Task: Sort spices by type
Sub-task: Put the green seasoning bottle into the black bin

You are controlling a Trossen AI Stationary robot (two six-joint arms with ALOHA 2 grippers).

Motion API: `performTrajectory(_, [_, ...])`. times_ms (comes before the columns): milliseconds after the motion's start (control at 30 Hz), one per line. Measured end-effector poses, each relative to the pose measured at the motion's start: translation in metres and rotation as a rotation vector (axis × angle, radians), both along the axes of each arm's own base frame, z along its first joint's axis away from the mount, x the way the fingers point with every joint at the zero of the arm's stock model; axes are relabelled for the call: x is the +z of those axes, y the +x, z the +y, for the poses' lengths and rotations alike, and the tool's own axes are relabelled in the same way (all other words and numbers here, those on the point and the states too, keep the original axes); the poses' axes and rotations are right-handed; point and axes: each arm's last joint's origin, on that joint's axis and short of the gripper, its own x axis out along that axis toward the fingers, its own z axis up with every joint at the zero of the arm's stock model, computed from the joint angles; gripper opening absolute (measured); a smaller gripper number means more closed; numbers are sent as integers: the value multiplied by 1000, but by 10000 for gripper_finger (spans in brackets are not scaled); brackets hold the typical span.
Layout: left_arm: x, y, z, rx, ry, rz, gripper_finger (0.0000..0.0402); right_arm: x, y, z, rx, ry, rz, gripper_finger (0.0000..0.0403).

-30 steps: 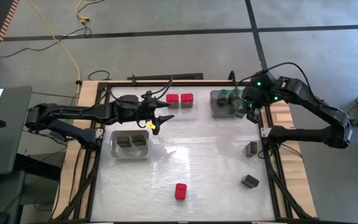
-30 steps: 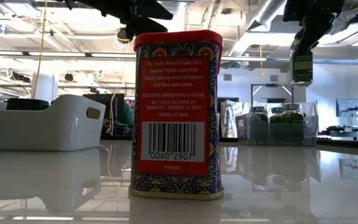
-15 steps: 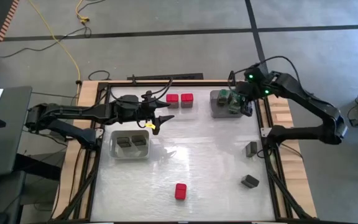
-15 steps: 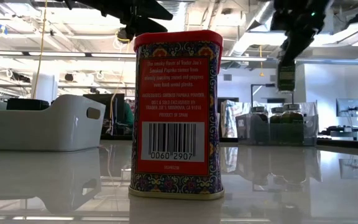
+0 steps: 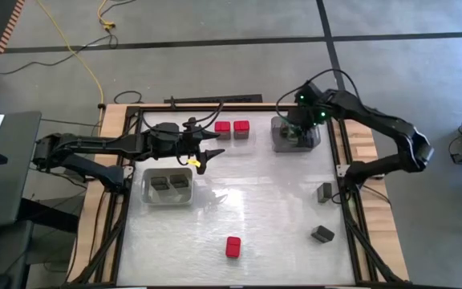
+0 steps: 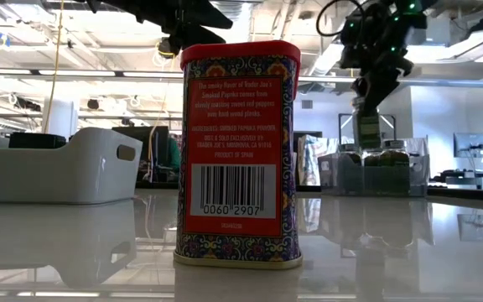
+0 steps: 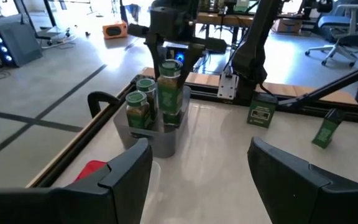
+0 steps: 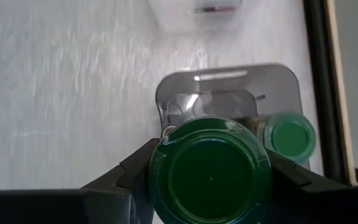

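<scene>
while the right gripper (image 8: 210,177) hangs over the grey tray (image 5: 283,143) at the far right edge, its fingers pinch a green-lidded jar (image 8: 210,169).

the held jar sits above the tray's open part, just beside another jar (image 8: 289,137) already standing inside. the left gripper (image 5: 208,152) waits near the far middle with fingers spread and nothing between them, close to two red tins (image 5: 232,127) by the far edge. two grey tins (image 5: 169,184) lie in the white tray (image 5: 146,193). one red tin (image 5: 233,246) stands alone on open table toward the near edge, and two more grey tins (image 5: 323,213) sit along the right edge.
</scene>
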Motion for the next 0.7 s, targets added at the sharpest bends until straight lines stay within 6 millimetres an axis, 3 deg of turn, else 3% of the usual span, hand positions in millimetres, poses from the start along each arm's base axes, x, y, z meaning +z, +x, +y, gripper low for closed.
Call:
performTrajectory(233, [0, 0, 0, -2, 13, 3, 255, -5, -3, -10, -26, 33, 8, 224])
performTrajectory(700, [0, 0, 0, -2, 13, 2, 255, 3, -10, -2, -24, 24, -10, 224])
